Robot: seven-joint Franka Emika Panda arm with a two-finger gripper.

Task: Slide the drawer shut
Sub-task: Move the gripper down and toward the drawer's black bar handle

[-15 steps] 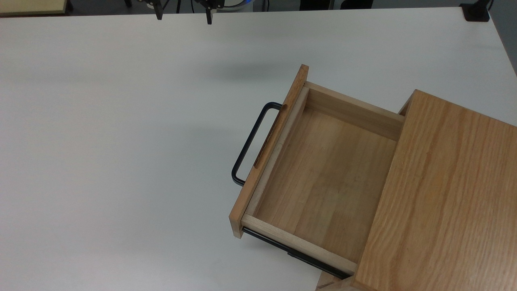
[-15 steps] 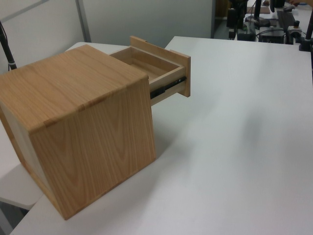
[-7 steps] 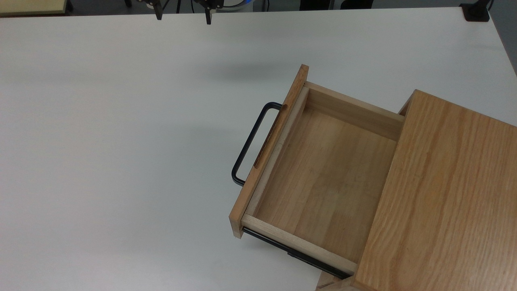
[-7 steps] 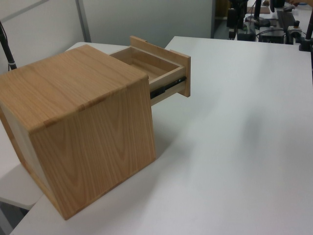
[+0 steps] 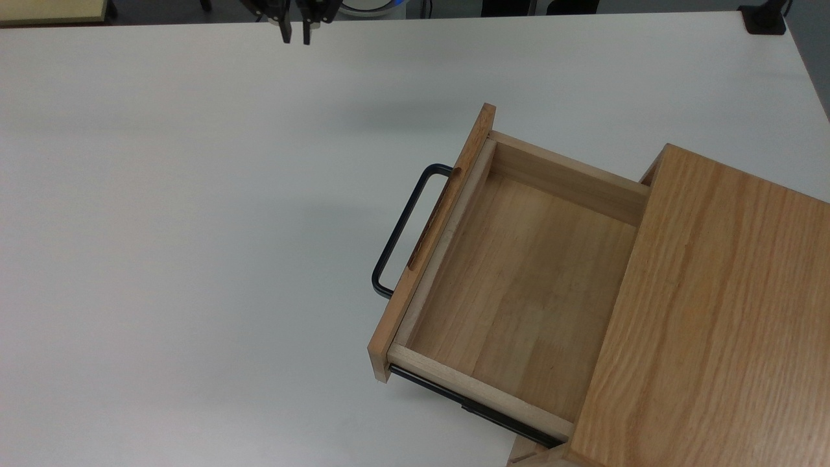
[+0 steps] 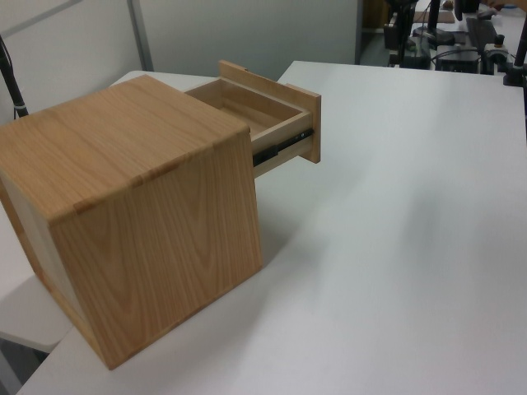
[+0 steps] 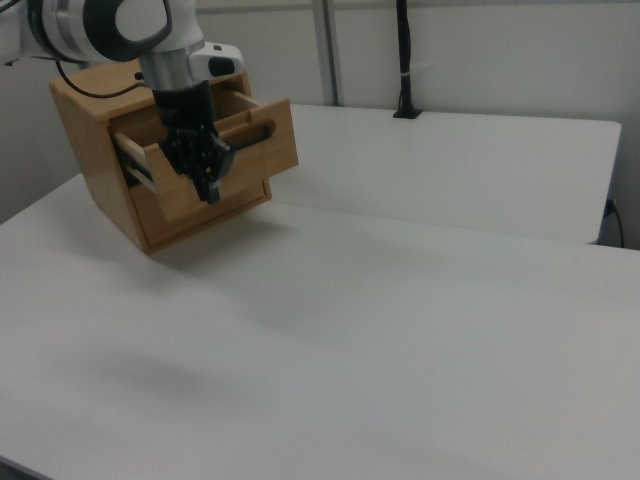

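Drawer out of cabinet, claw closing over table

Drawer: light wood box, darker front panel, thin black U-bar handle, black side rail. State: pulled well out, interior bare. In the top view it sticks out of the cabinet toward the top view's left, skewed, front panel running diagonally, handle projecting over the worktop. Left view: drawer at the top of the cabinet, far side, extending toward the left view's right, rail exposed under the box. Right view: drawer in the far left corner, front panel facing the right view's right, level, not sagging.
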